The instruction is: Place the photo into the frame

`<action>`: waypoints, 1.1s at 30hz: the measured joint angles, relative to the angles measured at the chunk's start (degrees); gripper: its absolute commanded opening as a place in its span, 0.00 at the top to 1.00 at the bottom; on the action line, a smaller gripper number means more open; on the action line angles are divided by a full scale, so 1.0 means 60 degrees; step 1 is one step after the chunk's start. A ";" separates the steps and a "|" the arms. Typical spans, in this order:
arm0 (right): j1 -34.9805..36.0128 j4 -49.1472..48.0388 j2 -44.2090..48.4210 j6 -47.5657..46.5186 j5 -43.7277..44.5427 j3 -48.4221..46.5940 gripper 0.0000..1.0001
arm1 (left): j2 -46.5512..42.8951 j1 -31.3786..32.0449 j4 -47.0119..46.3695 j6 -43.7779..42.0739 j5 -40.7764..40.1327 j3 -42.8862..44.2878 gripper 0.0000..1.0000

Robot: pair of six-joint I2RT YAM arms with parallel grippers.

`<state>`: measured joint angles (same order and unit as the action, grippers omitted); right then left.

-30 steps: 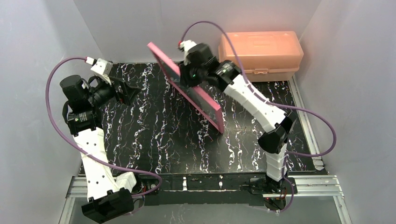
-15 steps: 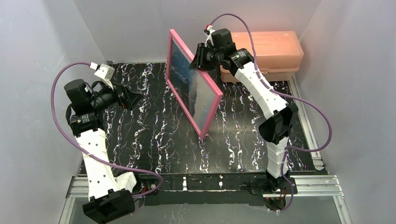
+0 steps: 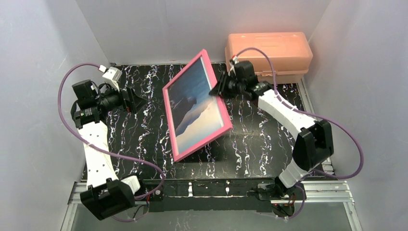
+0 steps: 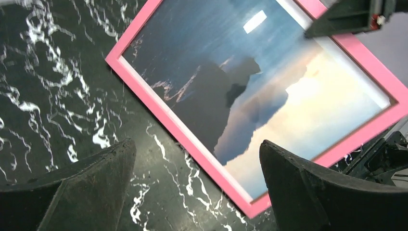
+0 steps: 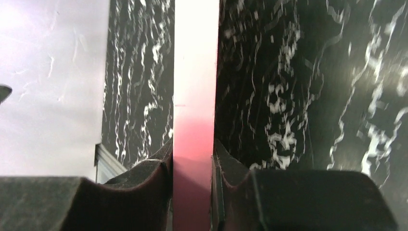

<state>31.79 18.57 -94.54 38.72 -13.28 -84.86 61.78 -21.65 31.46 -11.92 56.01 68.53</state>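
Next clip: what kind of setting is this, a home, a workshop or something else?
Probably a lab test cell, not a home: plain white panel walls box in a black marble-patterned tabletop, and two white robot arms are bolted to a metal rail at its near edge.

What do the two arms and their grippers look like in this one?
The left arm and right arm have white links, black joint housings and black bases. A purple cable loops along each. The left gripper and right gripper have dark, wedge-shaped fingers.
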 measured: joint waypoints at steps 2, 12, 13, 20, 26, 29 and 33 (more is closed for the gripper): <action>0.0022 -0.0521 0.0437 0.0379 -0.0109 0.1224 0.95 | 0.0342 0.0000 0.0361 -0.0393 -0.0200 0.0000 0.02; 0.0124 -0.3126 0.2415 0.1603 0.0153 0.4998 0.90 | 0.1147 0.0004 0.2237 -0.2568 -0.0718 0.0120 0.05; 0.0124 -0.3366 0.2652 0.1708 0.0240 0.5359 0.88 | 0.1421 0.0000 0.2488 -0.2801 -0.0776 0.0219 0.05; 0.0106 -0.4849 0.3792 0.2393 0.0787 0.7796 0.73 | 0.2863 0.0000 0.3920 -0.3912 -0.1275 0.0401 0.01; 0.0087 -0.5461 0.3767 0.2288 0.1053 0.8433 0.68 | 0.2863 0.0000 0.4382 -0.4127 -0.1457 0.0412 0.01; 0.0091 -0.5708 0.3719 0.2171 0.1206 0.8703 0.64 | 0.2863 0.0000 0.4550 -0.4131 -0.1483 0.0412 0.02; 0.0109 -0.5960 0.3705 0.1734 0.1668 0.9326 0.50 | 0.2849 0.0000 0.4648 -0.4091 -0.1453 0.0412 0.01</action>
<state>32.45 -17.19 -72.31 49.12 -3.27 -28.91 78.87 -21.65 59.35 -36.47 47.29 71.00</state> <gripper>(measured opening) 0.443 0.984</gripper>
